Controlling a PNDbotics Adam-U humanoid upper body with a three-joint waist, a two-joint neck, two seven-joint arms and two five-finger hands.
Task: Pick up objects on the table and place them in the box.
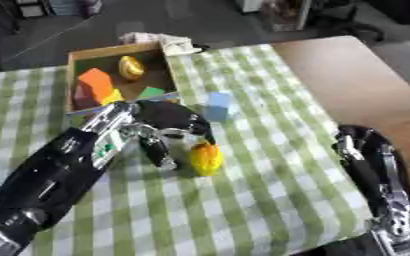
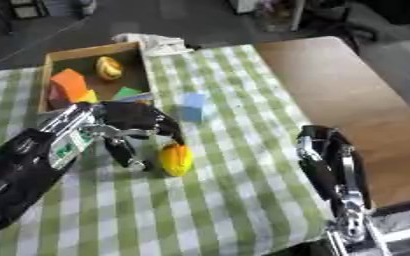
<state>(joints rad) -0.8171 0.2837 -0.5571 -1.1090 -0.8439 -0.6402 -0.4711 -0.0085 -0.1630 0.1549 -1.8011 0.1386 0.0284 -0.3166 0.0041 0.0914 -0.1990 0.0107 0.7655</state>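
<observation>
On the checked bench (image 1: 270,200), your left hand (image 1: 169,122) hovers open over the yellow object (image 1: 206,158) just before the box (image 1: 73,62). Close on its middle, then lift clear of the box's near wall. Your right hand (image 1: 362,145) rests curled, holding nothing.

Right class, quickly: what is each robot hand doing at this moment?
Left robot hand: fingers open, hovering over the yellow object on the checked tablecloth.
Right robot hand: idle; fingers half open.
</observation>
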